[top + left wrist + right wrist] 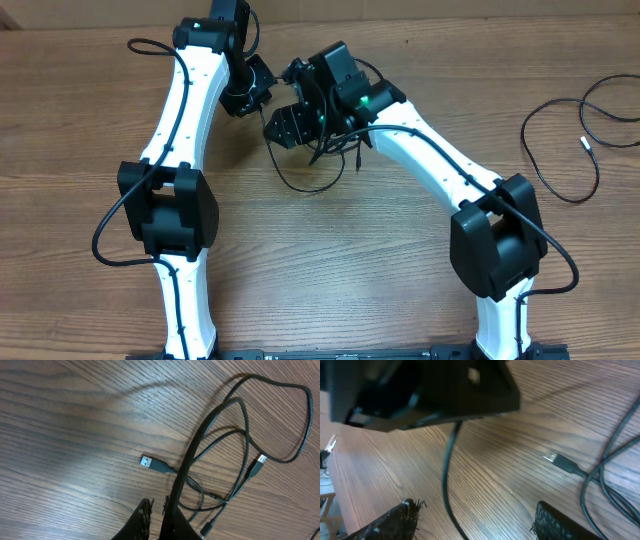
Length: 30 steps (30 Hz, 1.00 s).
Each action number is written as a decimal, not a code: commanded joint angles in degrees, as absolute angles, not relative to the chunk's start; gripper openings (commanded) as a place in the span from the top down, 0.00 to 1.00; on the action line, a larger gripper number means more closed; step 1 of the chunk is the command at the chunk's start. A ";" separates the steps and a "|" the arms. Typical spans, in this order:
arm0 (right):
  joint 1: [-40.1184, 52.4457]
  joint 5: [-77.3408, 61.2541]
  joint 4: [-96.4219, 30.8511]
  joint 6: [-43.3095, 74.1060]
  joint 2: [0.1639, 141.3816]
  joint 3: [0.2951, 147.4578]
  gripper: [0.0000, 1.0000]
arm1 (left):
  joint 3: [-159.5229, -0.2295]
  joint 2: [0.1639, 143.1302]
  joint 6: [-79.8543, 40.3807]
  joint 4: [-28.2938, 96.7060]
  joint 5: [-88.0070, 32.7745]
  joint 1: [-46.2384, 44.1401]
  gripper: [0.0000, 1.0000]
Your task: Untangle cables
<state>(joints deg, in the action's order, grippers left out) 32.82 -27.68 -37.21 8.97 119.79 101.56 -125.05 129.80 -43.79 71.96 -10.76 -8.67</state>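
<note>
A tangle of thin black cables [322, 160] lies on the wooden table between both arms. In the left wrist view its loops [240, 445] spread to the right, with a USB plug [147, 462] lying flat. My left gripper [159, 507] [250, 92] is shut on one cable strand [200, 440], which hangs slack from its fingers. My right gripper [477, 515] [285, 125] is open, well above the table, and a hanging strand [447, 480] passes between its fingers without touching them. The USB plug [551, 456] lies to its right.
A separate thin black cable [560, 130] with a silver-tipped end [585, 143] lies in loose loops at the table's right edge. The left gripper's black body [420, 390] hangs close beside the right gripper. Thick arm wires [110, 225] run along both arms.
</note>
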 commanded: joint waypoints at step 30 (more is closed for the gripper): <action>34.09 -25.56 -34.33 8.49 120.05 101.19 0.57 | -124.97 129.23 -43.64 71.50 -29.17 -9.15 0.94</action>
